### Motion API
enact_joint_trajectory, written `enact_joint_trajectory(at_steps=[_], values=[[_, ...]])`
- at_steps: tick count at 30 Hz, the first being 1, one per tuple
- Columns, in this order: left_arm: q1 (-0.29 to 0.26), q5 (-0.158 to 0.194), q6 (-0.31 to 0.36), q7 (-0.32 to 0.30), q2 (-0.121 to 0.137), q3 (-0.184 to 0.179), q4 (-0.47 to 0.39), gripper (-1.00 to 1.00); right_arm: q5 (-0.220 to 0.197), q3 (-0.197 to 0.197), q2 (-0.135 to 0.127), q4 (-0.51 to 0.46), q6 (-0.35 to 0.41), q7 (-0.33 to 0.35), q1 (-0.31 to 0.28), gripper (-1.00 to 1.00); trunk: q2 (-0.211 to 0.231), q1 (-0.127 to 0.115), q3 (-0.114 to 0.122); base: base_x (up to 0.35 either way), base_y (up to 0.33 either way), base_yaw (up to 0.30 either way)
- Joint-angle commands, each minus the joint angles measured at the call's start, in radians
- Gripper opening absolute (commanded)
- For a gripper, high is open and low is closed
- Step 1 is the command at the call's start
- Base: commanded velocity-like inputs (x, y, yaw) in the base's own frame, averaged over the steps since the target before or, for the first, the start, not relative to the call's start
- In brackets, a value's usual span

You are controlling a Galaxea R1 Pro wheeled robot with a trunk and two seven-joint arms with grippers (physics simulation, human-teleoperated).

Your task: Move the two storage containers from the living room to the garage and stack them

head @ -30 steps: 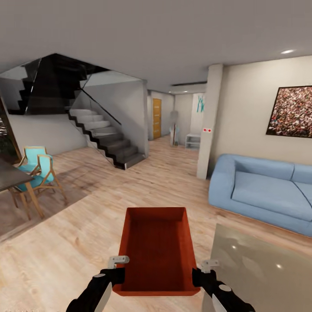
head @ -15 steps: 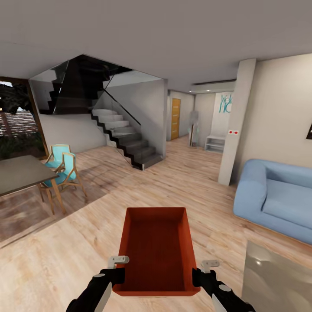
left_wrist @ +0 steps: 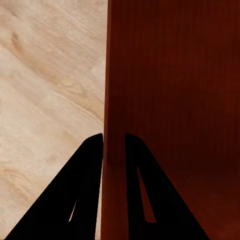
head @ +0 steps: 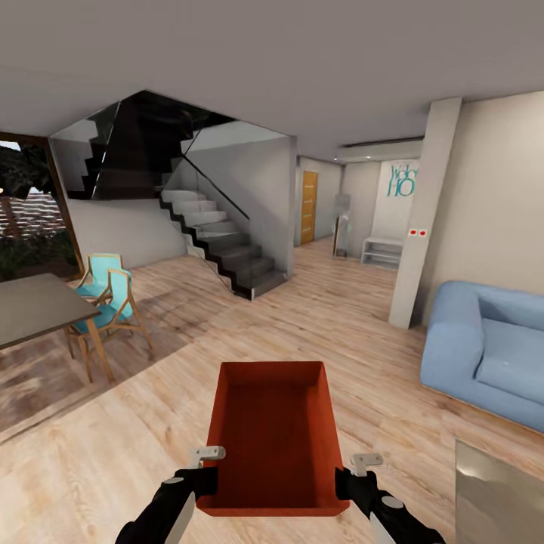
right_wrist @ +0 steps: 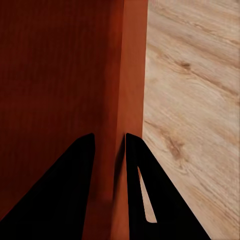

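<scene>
While you face the staircase (head: pixel 227 249), your left gripper (left_wrist: pixel 114 137) and right gripper (right_wrist: pixel 109 136) each clamp a wall of one storage container (head: pixel 273 434) above the plank floor (head: pixel 363 332).

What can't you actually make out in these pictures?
- Head view: the storage container's underside, hidden by its own walls.
- Head view: blue sofa cut off by the right edge.
- Head view: teal wall lettering partly behind the pillar.
- Second container, garage: unseen.
</scene>
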Motion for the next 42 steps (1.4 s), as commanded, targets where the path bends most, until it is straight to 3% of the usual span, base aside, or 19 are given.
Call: enact_joint_trajectory(at_steps=[1, 10, 42], values=[[-0.001, -0.017, 0.007, 0.008, 0.032, 0.017, -0.001, -1.0, -0.007, 0.027, -0.007, 0.0, -0.003, 0.008, 0.0, -1.0, -0.001, 0.001, 0.0, 0.287, 0.14, 0.0], [-0.001, -0.017, 0.007, 0.008, 0.032, 0.017, -0.001, -1.0, -0.007, 0.027, -0.007, 0.0, -0.003, 0.008, 0.0, -1.0, -0.001, 0.001, 0.0, 0.287, 0.146, -0.068], [-0.001, -0.017, 0.007, 0.008, 0.033, 0.017, 0.0, -1.0, -0.007, 0.027, -0.007, 0.0, -0.003, 0.008, 0.0, -1.0, -0.001, 0.001, 0.0, 0.287, 0.168, -0.27]])
